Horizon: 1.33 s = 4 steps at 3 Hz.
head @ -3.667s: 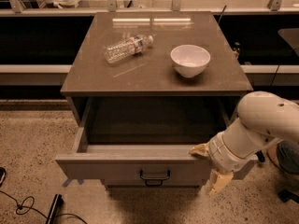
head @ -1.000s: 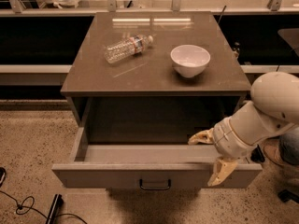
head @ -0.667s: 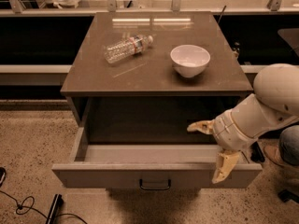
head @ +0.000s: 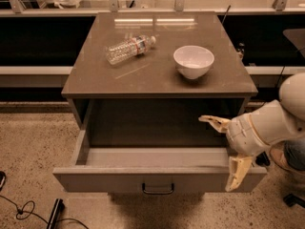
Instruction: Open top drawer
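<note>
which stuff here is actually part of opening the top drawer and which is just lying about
Part of the job:
- top drawer, standing open
- its black handle
- gripper, open, one finger behind the drawer front and one before it, near the right end

Just lying about:
- plastic bottle, on its side on the cabinet top
- white bowl, upright beside it
- cable on the floor

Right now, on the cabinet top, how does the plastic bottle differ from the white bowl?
The bottle lies on its side; the bowl stands upright. The bottle is clear and slim; the bowl is white and round. Both rest on the cabinet top, apart. Below, the open gripper straddles the right end of the front of the pulled-out top drawer.
</note>
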Each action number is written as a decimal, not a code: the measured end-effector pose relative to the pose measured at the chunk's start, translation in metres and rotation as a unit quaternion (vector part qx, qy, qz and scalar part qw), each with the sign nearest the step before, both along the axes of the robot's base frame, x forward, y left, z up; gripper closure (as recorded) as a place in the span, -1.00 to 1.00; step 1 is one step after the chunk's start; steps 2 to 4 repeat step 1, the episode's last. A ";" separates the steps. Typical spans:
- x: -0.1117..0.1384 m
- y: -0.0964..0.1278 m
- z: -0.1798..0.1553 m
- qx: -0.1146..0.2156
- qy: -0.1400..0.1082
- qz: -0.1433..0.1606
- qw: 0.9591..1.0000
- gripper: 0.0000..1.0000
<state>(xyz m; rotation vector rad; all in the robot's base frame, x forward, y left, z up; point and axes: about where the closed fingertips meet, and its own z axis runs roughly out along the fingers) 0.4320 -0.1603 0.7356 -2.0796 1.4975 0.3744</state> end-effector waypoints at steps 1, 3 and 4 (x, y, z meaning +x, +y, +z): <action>-0.001 0.001 0.002 0.004 -0.001 0.000 1.000 -1.00; -0.001 0.001 0.002 0.004 -0.001 0.000 1.000 -1.00; -0.001 0.001 0.002 0.004 -0.001 0.000 1.000 -1.00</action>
